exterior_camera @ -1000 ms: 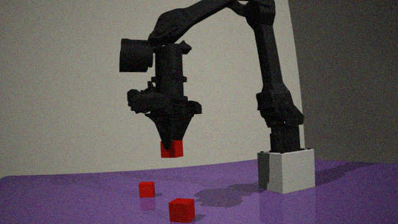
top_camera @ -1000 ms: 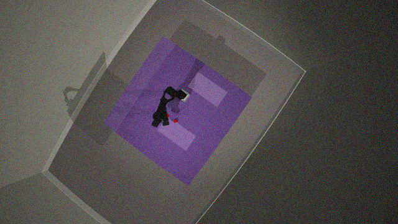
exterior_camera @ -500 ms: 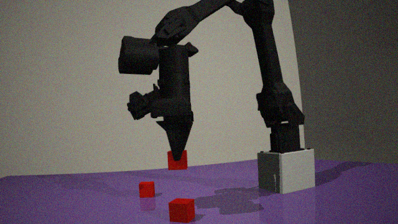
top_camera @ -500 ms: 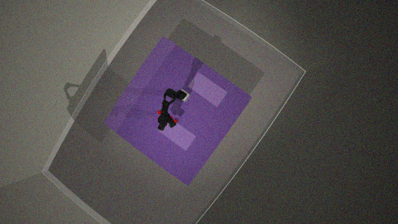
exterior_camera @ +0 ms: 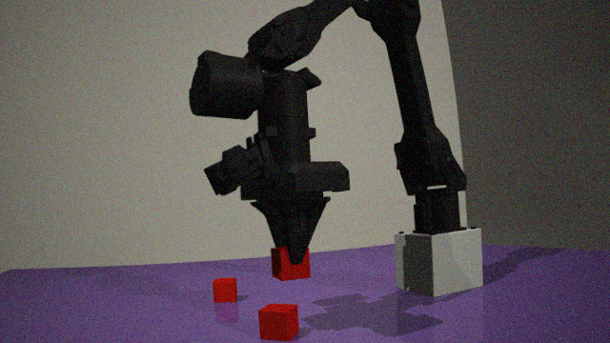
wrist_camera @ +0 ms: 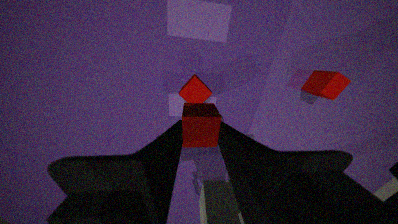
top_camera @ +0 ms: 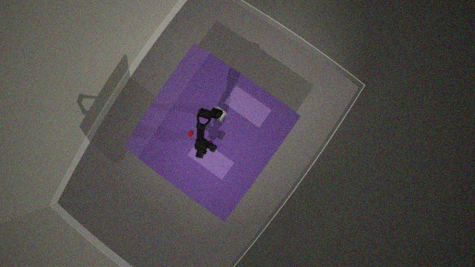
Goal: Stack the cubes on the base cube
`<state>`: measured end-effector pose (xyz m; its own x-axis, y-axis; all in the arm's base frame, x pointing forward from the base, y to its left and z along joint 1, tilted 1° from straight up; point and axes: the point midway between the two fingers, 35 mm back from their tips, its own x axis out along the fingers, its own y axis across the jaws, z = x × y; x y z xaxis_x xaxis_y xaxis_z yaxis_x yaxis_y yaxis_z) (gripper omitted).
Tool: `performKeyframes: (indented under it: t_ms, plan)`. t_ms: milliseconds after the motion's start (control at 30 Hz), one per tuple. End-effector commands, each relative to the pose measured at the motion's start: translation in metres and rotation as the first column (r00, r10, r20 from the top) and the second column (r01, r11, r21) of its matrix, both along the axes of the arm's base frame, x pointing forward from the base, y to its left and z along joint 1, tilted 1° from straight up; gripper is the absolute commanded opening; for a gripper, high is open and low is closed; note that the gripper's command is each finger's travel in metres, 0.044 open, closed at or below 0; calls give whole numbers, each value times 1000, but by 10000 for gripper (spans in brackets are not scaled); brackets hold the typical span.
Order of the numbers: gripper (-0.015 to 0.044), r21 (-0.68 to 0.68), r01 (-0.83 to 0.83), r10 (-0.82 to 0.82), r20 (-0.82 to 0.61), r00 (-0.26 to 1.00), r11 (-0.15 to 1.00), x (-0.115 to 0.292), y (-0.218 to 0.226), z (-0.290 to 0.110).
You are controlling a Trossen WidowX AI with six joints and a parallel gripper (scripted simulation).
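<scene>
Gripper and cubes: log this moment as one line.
phase: carrying | gripper: shut on red cube, off the table | other red cubes: on purple table, apart | stacked: none

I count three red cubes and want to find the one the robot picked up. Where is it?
In the exterior view, that red cube is pinched between the fingers, above the purple table, higher than the other two cubes.

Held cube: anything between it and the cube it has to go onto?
Nothing visible. The gripper holds one red cube off the purple surface. In the wrist view another cube lies just ahead; a third sits off to the side.
</scene>
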<state>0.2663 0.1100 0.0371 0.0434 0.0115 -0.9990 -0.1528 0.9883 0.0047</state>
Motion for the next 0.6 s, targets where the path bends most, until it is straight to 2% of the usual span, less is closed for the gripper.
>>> performKeyframes:
  t_ms: [0, 267, 567]
  plan:
    - [105, -5, -30, 30, -1, 1000, 1000, -1, 2, -2]
    - [105, -5, -30, 30, -1, 1000, 1000, -1, 2, -4]
    - [105, -5, -33, 33, -1, 999, 999, 0, 2, -28]
